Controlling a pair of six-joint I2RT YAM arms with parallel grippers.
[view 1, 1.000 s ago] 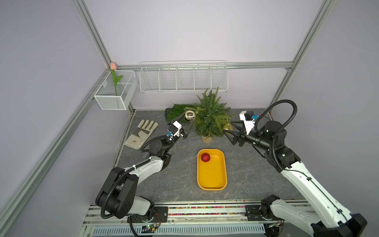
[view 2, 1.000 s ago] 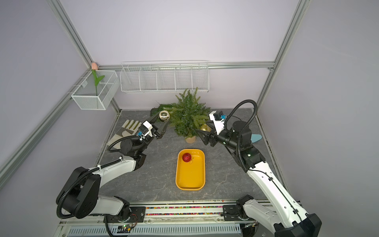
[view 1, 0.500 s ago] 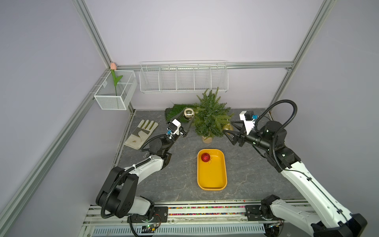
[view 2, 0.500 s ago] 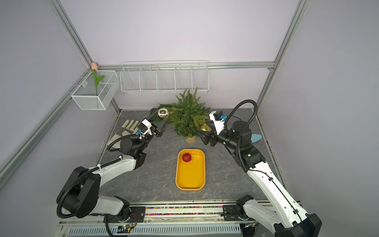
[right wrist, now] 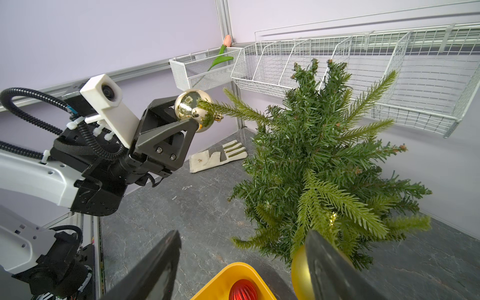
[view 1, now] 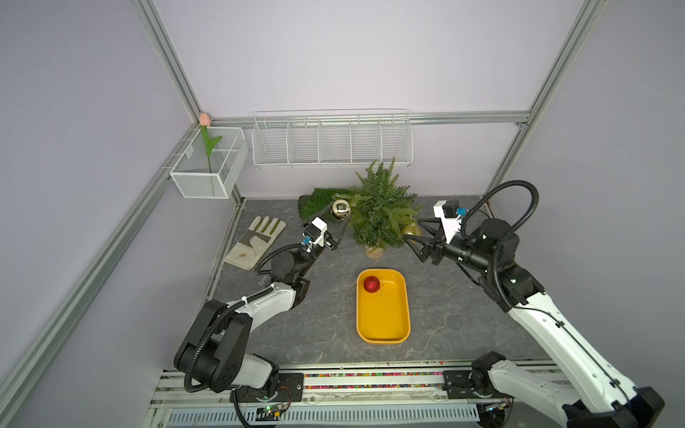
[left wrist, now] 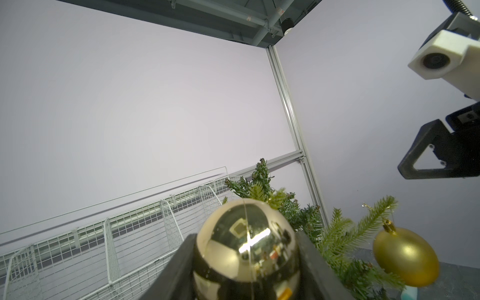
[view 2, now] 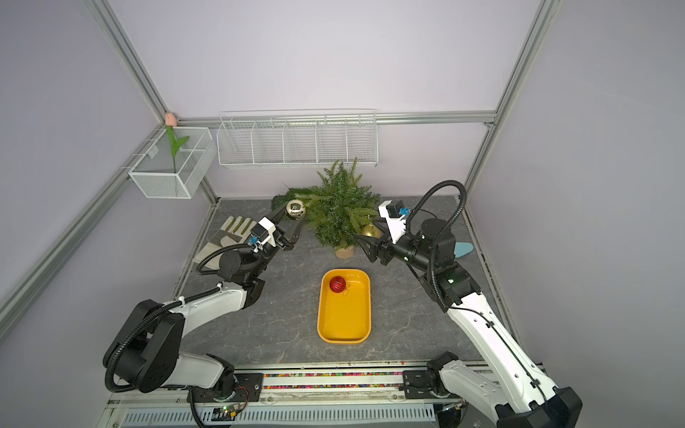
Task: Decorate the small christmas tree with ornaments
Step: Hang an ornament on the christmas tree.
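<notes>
The left gripper (view 1: pixel 340 214) is clamped on the pale gold bauble (right wrist: pixel 193 109), held up at the left-arm side of the small christmas tree (view 1: pixel 378 211), level with its upper branches. The bauble's cap points at the tree, and one branch (right wrist: pixel 239 110) reaches out across the bauble's face. On the tree's opposite side the matte gold bauble (left wrist: pixel 405 255) hangs by its thread from a low branch. The right gripper (right wrist: pixel 242 241) sits there with its jaws apart, one finger just beside that bauble and gripping nothing. The red bauble (view 1: pixel 371 284) lies in the yellow tray (view 1: pixel 402 326) on the counter (view 1: pixel 463 315), in front of the tree on the robot's side.

The step in hand looks like hanging the pale gold bauble, the second of three. Its string loop cannot be made out in any view, so the hard part is finding it:

- Turn the wrist so the loop falls free of the cap and opens toward the branch tip.
- Slide the loop along the branch past the first needles.
- Let go only once the loop is caught.

The branch is springy and the tree light, so pushing may bend the one or tip the other. The free right gripper could steady the tree.
</notes>
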